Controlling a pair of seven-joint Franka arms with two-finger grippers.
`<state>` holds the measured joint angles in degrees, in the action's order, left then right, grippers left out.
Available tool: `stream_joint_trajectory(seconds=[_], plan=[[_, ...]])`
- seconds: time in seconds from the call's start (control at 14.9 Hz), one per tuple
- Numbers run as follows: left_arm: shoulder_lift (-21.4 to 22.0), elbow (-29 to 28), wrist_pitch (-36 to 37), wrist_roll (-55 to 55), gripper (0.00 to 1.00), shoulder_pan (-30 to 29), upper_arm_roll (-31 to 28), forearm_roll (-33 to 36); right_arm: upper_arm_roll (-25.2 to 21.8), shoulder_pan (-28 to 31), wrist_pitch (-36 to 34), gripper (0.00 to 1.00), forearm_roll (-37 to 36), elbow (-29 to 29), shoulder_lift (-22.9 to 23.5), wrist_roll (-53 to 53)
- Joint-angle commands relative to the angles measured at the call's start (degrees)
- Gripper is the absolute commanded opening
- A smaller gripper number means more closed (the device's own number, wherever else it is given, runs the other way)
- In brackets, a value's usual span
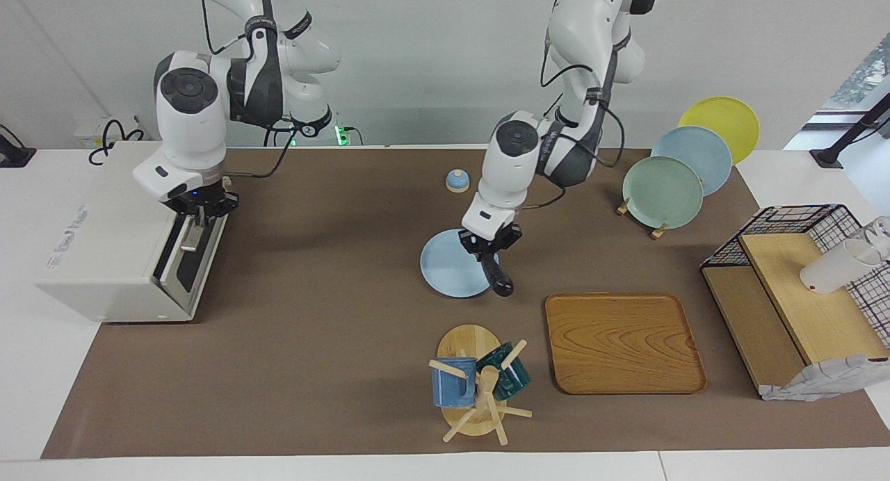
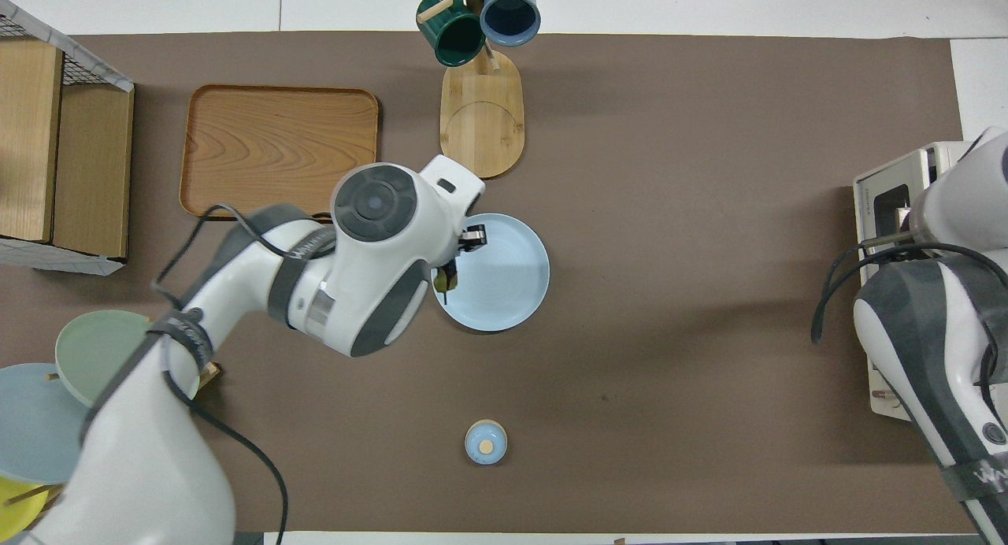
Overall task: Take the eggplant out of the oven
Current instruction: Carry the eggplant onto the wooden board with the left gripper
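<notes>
Brown mat: left gripper (image 1: pixel 491 249) lifts the eggplant (image 1: pixel 495 274), clamped, above the blue plate (image 1: pixel 445 269); right gripper (image 1: pixel 199 208), fingers unclear, at the oven (image 1: pixel 104 231) door.

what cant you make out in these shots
Overhead view: the left arm hides the eggplant except its stem end.
Overhead view: the oven is cut by the edge and covered by the right arm.
Facing view: the oven's inside, hidden by its raised door.

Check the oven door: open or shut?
Shut, or nearly so. In the facing view the oven door stands upright against its front, rack hidden, with the right gripper at the door's top edge.
</notes>
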<state>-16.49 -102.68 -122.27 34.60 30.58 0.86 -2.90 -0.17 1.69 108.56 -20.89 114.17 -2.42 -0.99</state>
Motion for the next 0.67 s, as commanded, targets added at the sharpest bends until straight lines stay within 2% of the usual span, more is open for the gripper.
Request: stream_joint_trajectory(seconds=[0.0,0.13,0.34,0.4,0.47,0.54,0.61], plan=[[-1.4,7.2,7.7,-8.2,0.0,-8.6,0.5,-0.8,0.7,-0.3,-8.9,0.17,5.9,-9.0,0.0,-1.4],[-2.5,9.4,8.2,-13.3,0.0,-13.2,0.5,-2.4,0.3,0.6,-15.6,0.37,12.5,-16.2,0.2,-1.6],[-4.1,10.3,8.0,-19.6,0.0,-19.2,0.6,-2.5,-0.1,2.8,-20.9,0.47,17.5,-21.1,0.5,-1.8],[-6.4,12.9,8.1,-21.2,0.0,-20.8,0.6,-2.6,-0.2,2.8,-21.3,0.56,17.5,-21.3,0.6,-1.7],[-9.0,15.1,7.9,-22.5,0.0,-21.3,0.5,-2.6,-0.3,3.2,-21.5,0.83,17.5,-21.4,0.6,-1.8],[-11.2,16.2,7.3,-23.3,0.0,-21.7,0.5,-2.6,-0.2,3.6,-21.5,1.0,17.6,-21.3,0.6,-2.0],[-12.9,17.3,6.3,-24.2,0.0,-22.8,0.5,-2.7,-0.2,3.8,-21.3,1.0,18.0,-21.3,0.6,-2.4]])
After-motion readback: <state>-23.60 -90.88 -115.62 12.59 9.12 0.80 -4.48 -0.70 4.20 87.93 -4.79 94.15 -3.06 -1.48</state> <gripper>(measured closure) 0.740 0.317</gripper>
